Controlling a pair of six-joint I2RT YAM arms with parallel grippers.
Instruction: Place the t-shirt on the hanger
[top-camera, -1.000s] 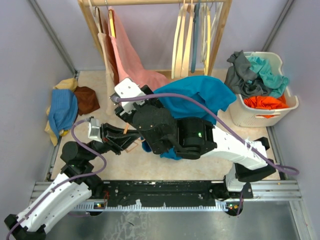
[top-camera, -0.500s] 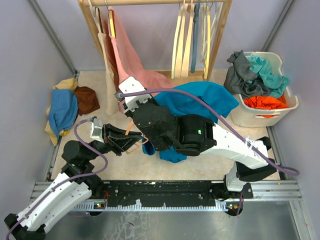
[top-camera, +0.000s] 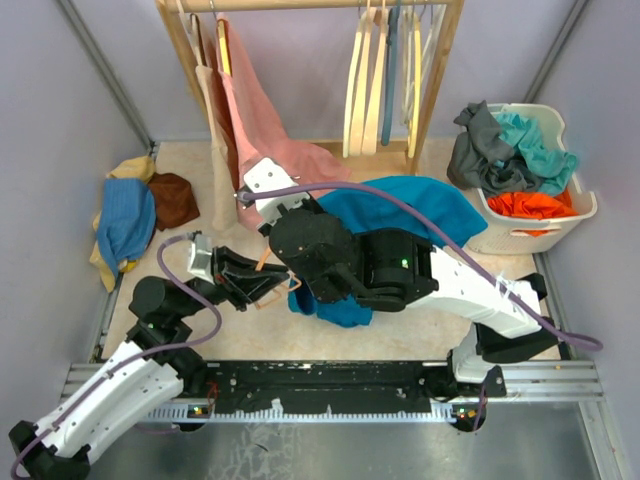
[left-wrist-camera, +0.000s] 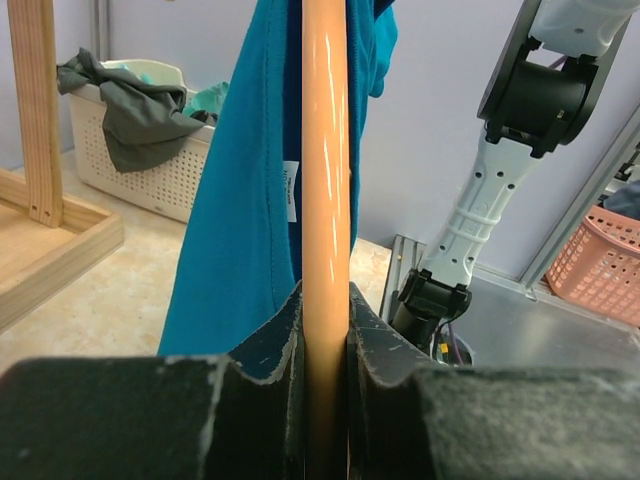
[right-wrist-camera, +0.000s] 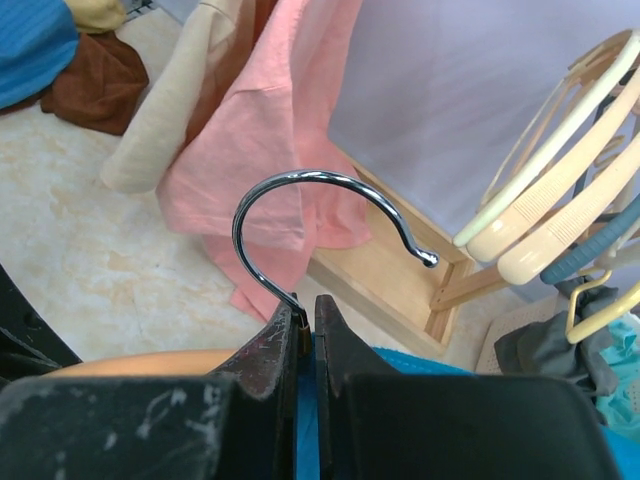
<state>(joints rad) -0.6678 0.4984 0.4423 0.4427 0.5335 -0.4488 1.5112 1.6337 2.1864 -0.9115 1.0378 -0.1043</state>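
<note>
The hanger (left-wrist-camera: 325, 150) is an orange-tan wooden bar running straight up the left wrist view. My left gripper (left-wrist-camera: 325, 320) is shut on that bar. Its metal hook (right-wrist-camera: 300, 190) curls up in the right wrist view, and my right gripper (right-wrist-camera: 305, 320) is shut on the hook's base. The teal-blue t-shirt (top-camera: 410, 205) drapes over the hanger beneath my right arm, with its lower part (top-camera: 335, 308) hanging near the floor. Its white label (left-wrist-camera: 291, 190) shows beside the bar. From above, most of the hanger (top-camera: 268, 290) is hidden under the arm.
A wooden rack (top-camera: 180, 40) at the back holds a pink garment (top-camera: 255, 110) and cream hangers (top-camera: 365, 80). A white laundry basket (top-camera: 520, 215) full of clothes stands at the right. A pile of blue, brown and yellow cloth (top-camera: 130, 220) lies at the left.
My right gripper has closed onto the base of the hook. The right wrist shifted slightly right and forward with the t-shirt. The left gripper followed, still holding the bar.
</note>
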